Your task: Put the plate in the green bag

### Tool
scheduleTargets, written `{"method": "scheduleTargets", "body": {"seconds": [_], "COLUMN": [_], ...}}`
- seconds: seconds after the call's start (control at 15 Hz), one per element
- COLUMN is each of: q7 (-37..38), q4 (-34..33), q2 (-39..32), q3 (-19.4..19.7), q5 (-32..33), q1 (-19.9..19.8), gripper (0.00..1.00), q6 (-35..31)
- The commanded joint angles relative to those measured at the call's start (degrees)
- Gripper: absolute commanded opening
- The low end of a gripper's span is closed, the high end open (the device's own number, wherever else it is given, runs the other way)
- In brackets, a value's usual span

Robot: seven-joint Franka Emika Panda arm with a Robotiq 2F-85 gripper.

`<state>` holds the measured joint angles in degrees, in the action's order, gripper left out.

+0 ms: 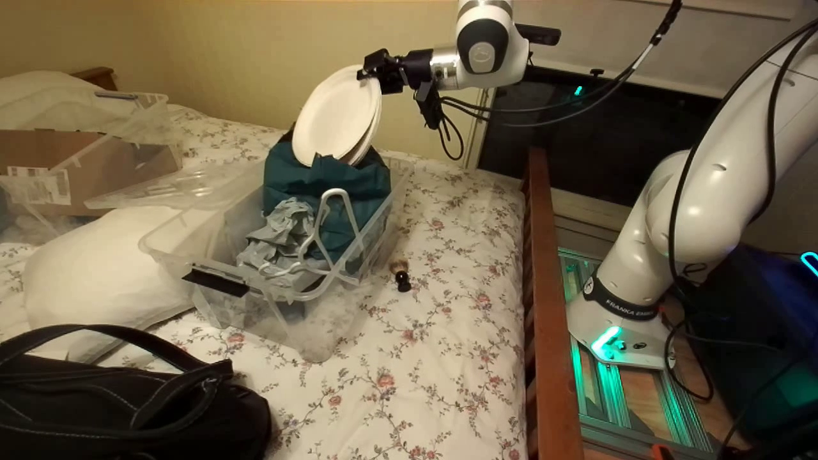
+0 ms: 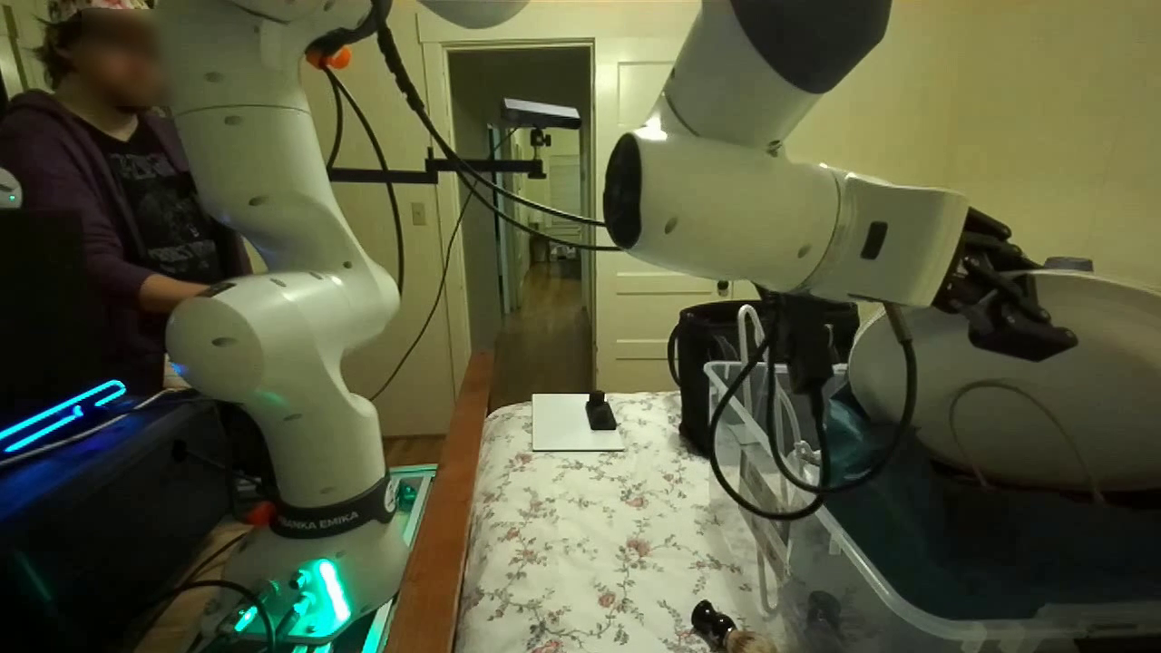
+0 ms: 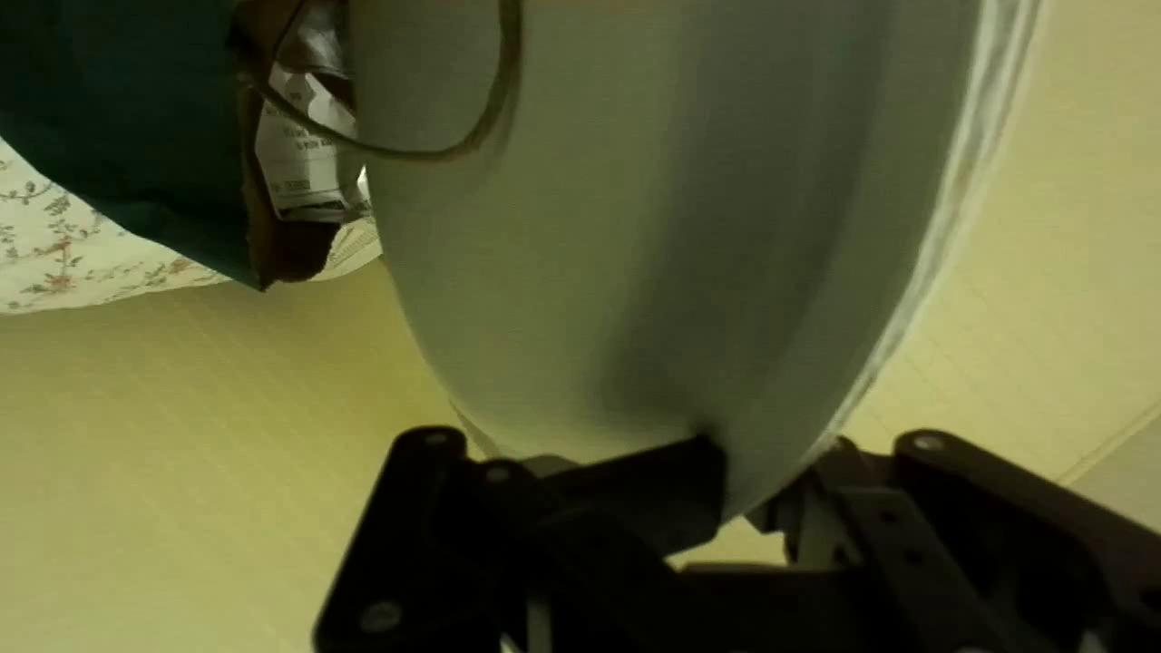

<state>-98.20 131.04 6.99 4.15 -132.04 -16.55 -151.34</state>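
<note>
The white round plate [image 1: 335,118] stands tilted on edge, its lower part inside the mouth of the green bag [image 1: 361,185]. More than one rim shows, so it looks like a nested stack. My gripper [image 1: 369,75] holds the plate's upper rim, one finger on each side. The plate also shows in an exterior view [image 2: 1125,399] and fills the middle of the wrist view [image 3: 590,272]. There my gripper [image 3: 748,490] closes around its edge. The bag's side shows in the wrist view [image 3: 109,118], with brown paper at its mouth. The plate's lower edge is hidden.
The bag stands in a clear plastic bin [image 1: 307,319] with a white hanger [image 1: 333,191] and grey crumpled fabric [image 1: 284,230]. A shaving brush [image 1: 401,275] lies beside it. A white pillow [image 1: 108,262], black bag [image 1: 128,402] and wooden bed rail [image 1: 546,306] are around.
</note>
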Motion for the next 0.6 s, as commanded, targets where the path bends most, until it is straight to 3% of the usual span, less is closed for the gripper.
{"method": "scheduleTargets", "body": {"seconds": [0.0, 0.33, 0.53], "q7": [-2.11, 5.34, 13.02], "q4": [-3.79, -2.65, -0.51], "q2": [-2.64, 2.25, 6.46], "q3": [-1.15, 0.01, -0.52], "q5": [-2.37, 4.57, 16.96], "q1": [0.61, 4.75, 6.06], "gripper": [0.33, 0.67, 0.88], "q6": [-2.29, -1.50, -4.26]}}
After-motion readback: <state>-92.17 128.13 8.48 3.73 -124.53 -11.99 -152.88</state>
